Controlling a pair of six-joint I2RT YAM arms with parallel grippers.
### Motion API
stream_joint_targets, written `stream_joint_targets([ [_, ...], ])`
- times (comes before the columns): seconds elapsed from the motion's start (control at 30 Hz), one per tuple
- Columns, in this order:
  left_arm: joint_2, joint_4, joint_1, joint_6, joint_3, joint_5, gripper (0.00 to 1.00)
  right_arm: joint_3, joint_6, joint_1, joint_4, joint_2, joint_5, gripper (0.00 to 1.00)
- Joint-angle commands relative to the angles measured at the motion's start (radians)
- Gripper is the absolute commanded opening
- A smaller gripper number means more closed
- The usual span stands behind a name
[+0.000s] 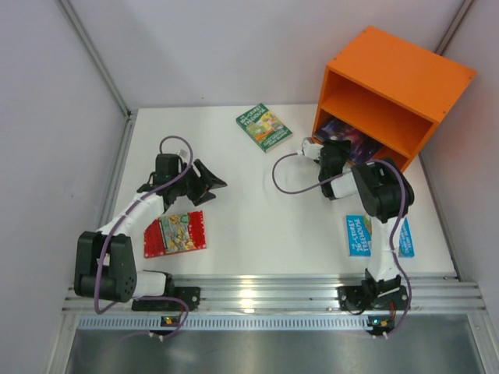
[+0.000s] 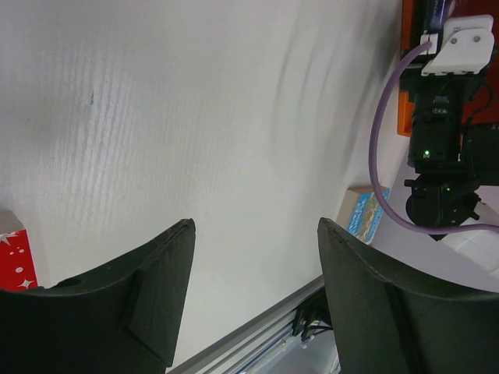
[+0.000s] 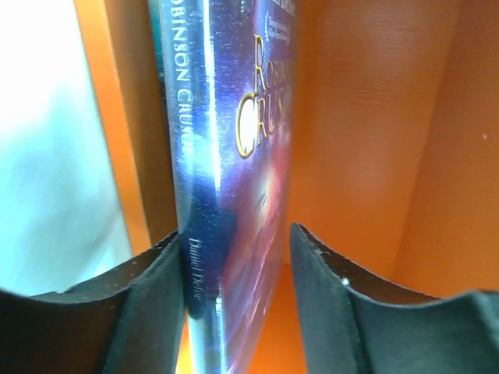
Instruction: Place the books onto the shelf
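Note:
The orange shelf (image 1: 398, 70) stands at the back right, its two compartments facing the arms. A dark purple book (image 1: 355, 140) lies flat in the lower compartment. My right gripper (image 1: 331, 148) reaches into that opening. In the right wrist view the purple book (image 3: 234, 117) sits between the fingers of the right gripper (image 3: 234, 241): the left finger (image 3: 160, 265) touches its spine, and the right finger stands off with a gap, so it is open. My left gripper (image 1: 210, 181) hangs open over bare table with nothing in it (image 2: 256, 234). On the table lie a green book (image 1: 263, 127), a red book (image 1: 175, 234) and a blue book (image 1: 359, 235).
The blue book lies partly under the right arm (image 1: 382, 195) near the front rail (image 1: 257, 292). The red book lies just in front of the left arm. White walls close the table on the left and at the back.

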Motion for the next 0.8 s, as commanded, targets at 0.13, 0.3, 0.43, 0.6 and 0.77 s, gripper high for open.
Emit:
stream_joint_targets([
  [0.13,-0.045,0.018,-0.017,-0.002,0.041,0.003,0.69,0.024,0.174,0.003,-0.303,-0.165,-0.019,0.6],
  [0.3,-0.075,-0.008,-0.021,0.004,0.048,0.012,0.69,0.079,0.3,0.002,-0.545,-0.219,-0.03,0.63],
  [0.43,-0.132,-0.049,-0.027,0.018,0.05,-0.011,0.69,0.117,0.366,0.0,-0.665,-0.24,-0.05,0.62],
  [0.6,-0.171,-0.052,-0.029,0.011,0.024,-0.009,0.69,0.143,0.386,0.002,-0.748,-0.245,-0.05,0.6],
  [0.77,-0.165,-0.06,-0.03,0.017,0.031,-0.011,0.69,0.152,0.406,0.0,-0.787,-0.266,-0.059,0.59],
])
